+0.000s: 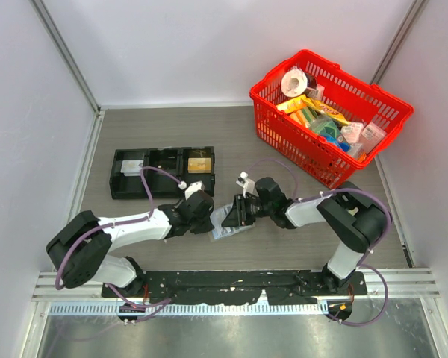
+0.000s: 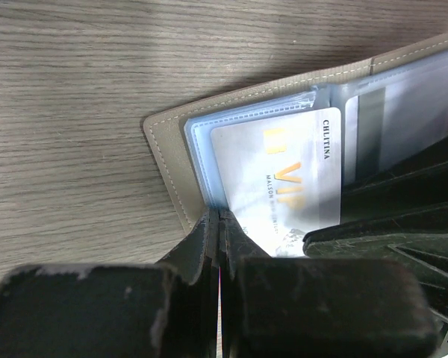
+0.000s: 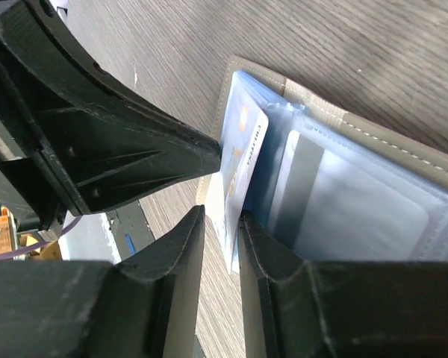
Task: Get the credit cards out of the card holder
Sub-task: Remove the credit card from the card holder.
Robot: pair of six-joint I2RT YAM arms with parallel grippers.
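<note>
Both arms [image 1: 127, 224] have white links, black joints and looping purple cables [image 1: 153, 179]; the matte black jaws look scuffed at their edges

Near the centre of the frame, the card holder [image 1: 228, 218] lies open on the grey wood-grain table [image 1: 172, 127], and both grippers meet over it. The left gripper [image 1: 207, 217] reaches in from the lower left, the right gripper [image 1: 237, 212] from the right; their finger positions are too small to tell. A long black tray [image 1: 162, 172] sits at centre left, and a red basket [image 1: 330, 115] filled with packaged goods stands at upper right.
</note>
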